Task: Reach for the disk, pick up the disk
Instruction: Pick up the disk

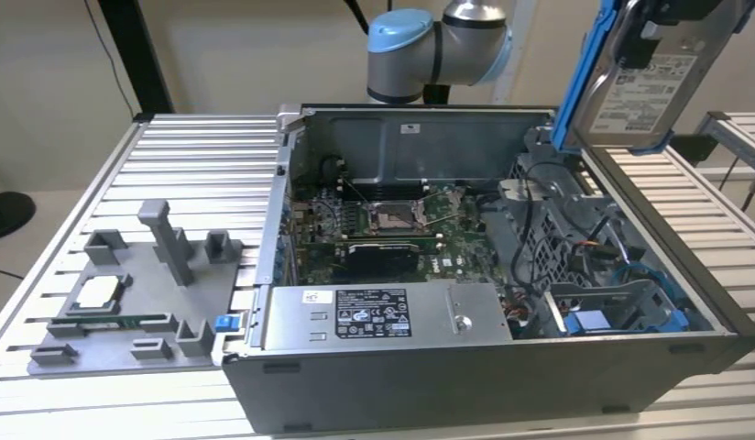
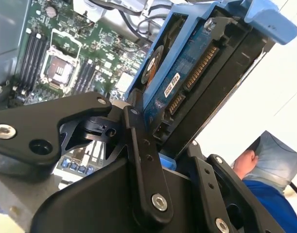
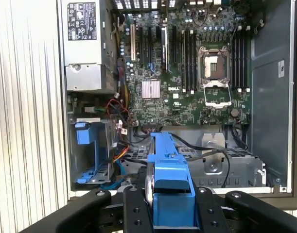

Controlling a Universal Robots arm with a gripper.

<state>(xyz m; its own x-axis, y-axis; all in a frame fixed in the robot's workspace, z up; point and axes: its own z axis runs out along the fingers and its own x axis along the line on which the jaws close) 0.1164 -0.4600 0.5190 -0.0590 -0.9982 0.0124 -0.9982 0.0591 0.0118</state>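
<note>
The disk (image 1: 647,87) hangs tilted in the air above the far right corner of the open computer case (image 1: 475,385). Its white label faces the exterior view and a blue rail (image 1: 589,78) runs down its edge. My gripper (image 1: 671,14) is shut on its upper end. In the second wrist view the disk (image 2: 201,82) shows its blue circuit side and connectors, clamped between the black fingers (image 2: 138,160) of my gripper (image 2: 172,155). In the first wrist view the disk's blue bracket (image 3: 170,184) sits edge-on in my gripper (image 3: 171,213), above the case.
Inside the case lie the motherboard (image 1: 390,215), the grey power-supply box (image 1: 377,316) and a blue drive bay (image 1: 622,316). A grey tray (image 1: 133,302) with a small silver chip (image 1: 94,293) lies on the ribbed table at the exterior view's left. A person in blue (image 2: 267,194) is nearby.
</note>
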